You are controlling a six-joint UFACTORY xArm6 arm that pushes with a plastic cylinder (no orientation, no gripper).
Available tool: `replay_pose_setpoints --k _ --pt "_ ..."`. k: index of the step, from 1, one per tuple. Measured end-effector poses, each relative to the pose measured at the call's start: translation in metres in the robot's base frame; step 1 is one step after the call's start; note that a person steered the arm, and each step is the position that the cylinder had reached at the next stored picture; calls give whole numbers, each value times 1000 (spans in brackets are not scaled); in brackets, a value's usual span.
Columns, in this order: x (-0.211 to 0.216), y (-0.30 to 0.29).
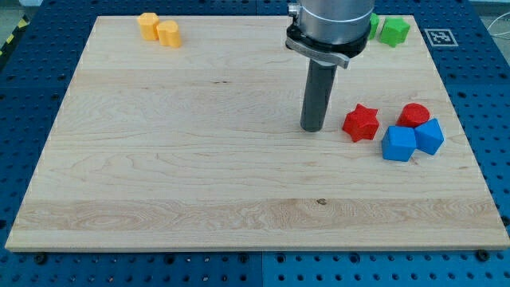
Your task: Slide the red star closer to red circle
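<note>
The red star [361,123] lies on the wooden board [199,175] at the view's right. The red circle [414,115] lies a short way to the star's right, with a small gap between them. My tip [312,129] rests on the board just left of the red star, with a narrow gap between them. The dark rod rises from the tip up to the arm's grey body at the view's top.
Two blue blocks [398,144] [429,136] sit touching just below the red circle. Two yellow blocks [148,25] [168,33] sit at the top left. A green block [394,30] sits at the top right, with a second green one partly hidden behind the arm.
</note>
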State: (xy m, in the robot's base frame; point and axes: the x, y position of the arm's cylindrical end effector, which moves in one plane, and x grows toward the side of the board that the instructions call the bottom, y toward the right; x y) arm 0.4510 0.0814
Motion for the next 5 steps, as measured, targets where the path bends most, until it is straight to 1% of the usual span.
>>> replay_pose_setpoints --k 5 --pt "-1 52"
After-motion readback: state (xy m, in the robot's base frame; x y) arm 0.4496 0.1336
